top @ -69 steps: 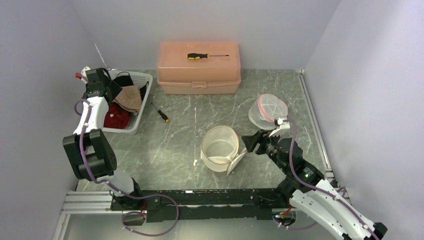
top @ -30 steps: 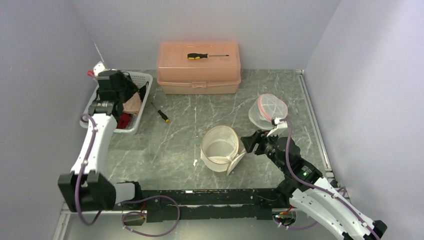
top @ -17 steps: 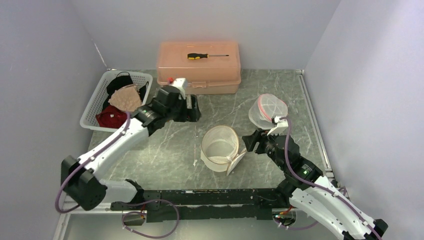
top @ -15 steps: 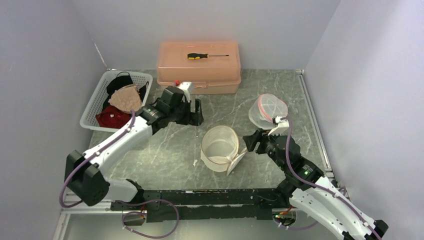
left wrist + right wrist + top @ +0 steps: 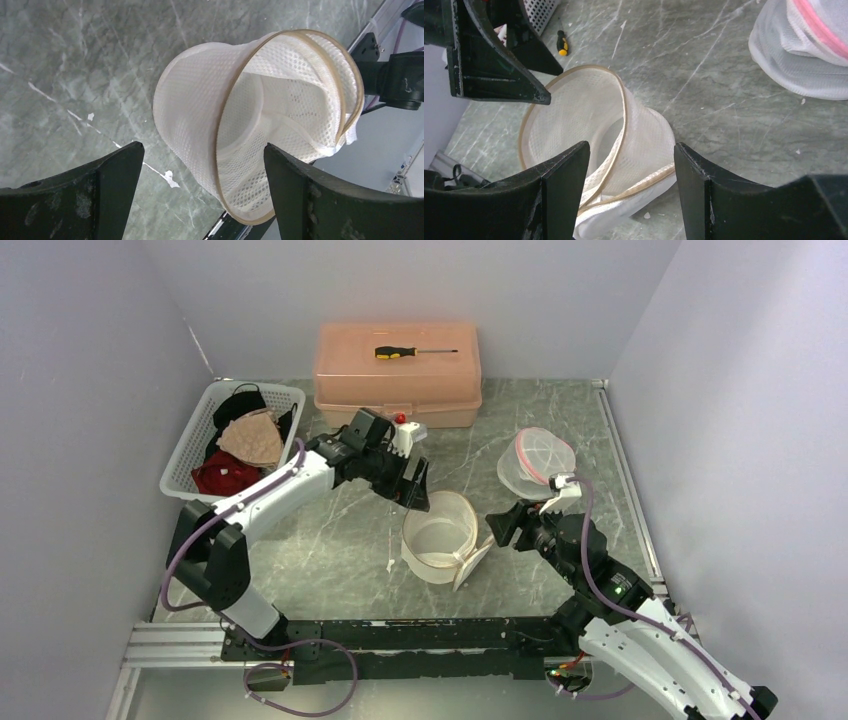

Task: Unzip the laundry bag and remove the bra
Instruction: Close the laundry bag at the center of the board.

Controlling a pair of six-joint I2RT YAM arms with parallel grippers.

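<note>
The white mesh laundry bag [image 5: 438, 532] with a tan rim stands upright mid-table, its mouth open and its lid flap [image 5: 472, 566] hanging at the front right. In the left wrist view the bag [image 5: 260, 125] looks empty inside. A beige bra [image 5: 252, 438] lies on top of other garments in the white basket [image 5: 285, 395] at the left. My left gripper [image 5: 415, 494] [image 5: 203, 150] hovers open just above the bag's back left rim, holding nothing. My right gripper [image 5: 498, 525] [image 5: 631, 150] stands open beside the bag's right side, over the flap, and is empty.
A second mesh bag [image 5: 538, 464] with a pink rim sits behind the right gripper. A pink toolbox [image 5: 397, 380] at the back carries a screwdriver [image 5: 415, 351]. A small screwdriver [image 5: 562, 44] lies on the table near the basket. Red and black garments fill the basket.
The left arm has swung from over the basket across the table to the laundry bag, and its jaws have opened wide. The right arm and the bag have not moved.
</note>
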